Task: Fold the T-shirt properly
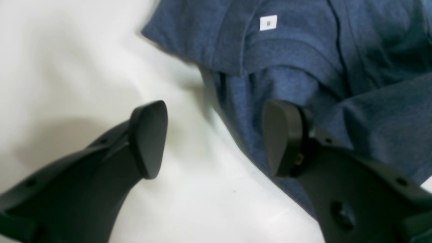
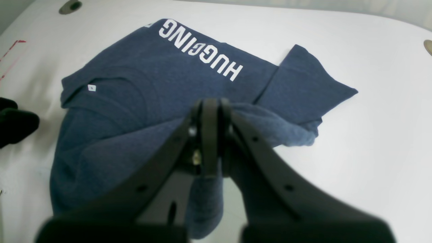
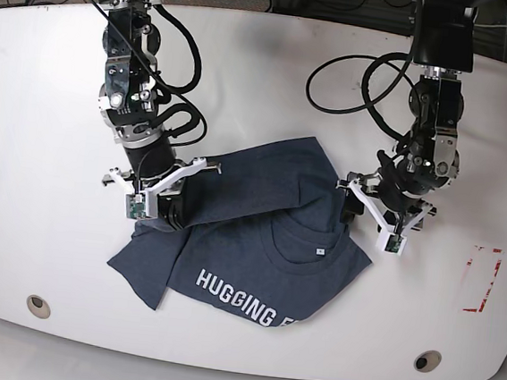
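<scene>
The dark navy T-shirt (image 3: 263, 272) lies partly folded on the white table, with its white lettering (image 3: 242, 304) toward the front edge and its small white neck tag (image 3: 319, 248) showing. My right gripper (image 2: 209, 111) is shut on a fold of the T-shirt (image 2: 141, 87), and the cloth drapes down below the fingers. In the base view this right gripper (image 3: 169, 207) is over the shirt's left side. My left gripper (image 1: 214, 138) is open just above the shirt's edge near the collar, one finger (image 1: 280, 138) over the T-shirt (image 1: 297, 60), the other over bare table.
The white table (image 3: 43, 134) has a round hole (image 3: 38, 305) at the front left and another hole (image 3: 427, 360) at the front right. Red tape marks (image 3: 480, 279) lie at the right. Black cables hang behind both arms.
</scene>
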`<state>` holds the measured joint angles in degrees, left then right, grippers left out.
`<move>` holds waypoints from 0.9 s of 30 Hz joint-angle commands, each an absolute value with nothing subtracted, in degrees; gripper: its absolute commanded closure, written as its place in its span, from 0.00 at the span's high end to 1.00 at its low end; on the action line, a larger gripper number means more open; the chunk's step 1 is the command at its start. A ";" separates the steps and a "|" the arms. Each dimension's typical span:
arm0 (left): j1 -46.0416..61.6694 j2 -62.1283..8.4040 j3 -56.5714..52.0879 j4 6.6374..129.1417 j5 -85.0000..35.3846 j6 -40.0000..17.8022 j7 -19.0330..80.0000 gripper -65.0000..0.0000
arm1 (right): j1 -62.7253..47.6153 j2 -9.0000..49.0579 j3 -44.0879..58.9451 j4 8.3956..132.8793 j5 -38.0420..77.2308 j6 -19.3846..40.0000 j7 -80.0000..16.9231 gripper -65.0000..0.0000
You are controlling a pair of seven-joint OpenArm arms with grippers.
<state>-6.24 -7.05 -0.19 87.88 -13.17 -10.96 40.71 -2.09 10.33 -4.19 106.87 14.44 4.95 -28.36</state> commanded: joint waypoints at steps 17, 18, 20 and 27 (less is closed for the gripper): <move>-9.73 -7.61 -0.35 83.85 -13.73 -10.98 38.03 0.63 | -1.41 10.61 -4.26 107.96 14.81 5.11 -26.50 0.00; -9.98 -7.60 -0.31 83.38 -13.77 -10.99 37.90 0.63 | -1.43 10.61 -4.25 107.98 14.81 5.12 -26.52 0.00; -10.51 -7.45 -0.27 82.52 -13.75 -11.01 37.66 0.63 | -1.51 10.61 -4.23 107.96 14.84 5.11 -26.45 0.00; -13.71 -6.56 -0.49 76.77 -13.81 -10.99 36.63 0.63 | -1.58 10.57 -4.48 108.10 14.62 5.13 -26.57 0.00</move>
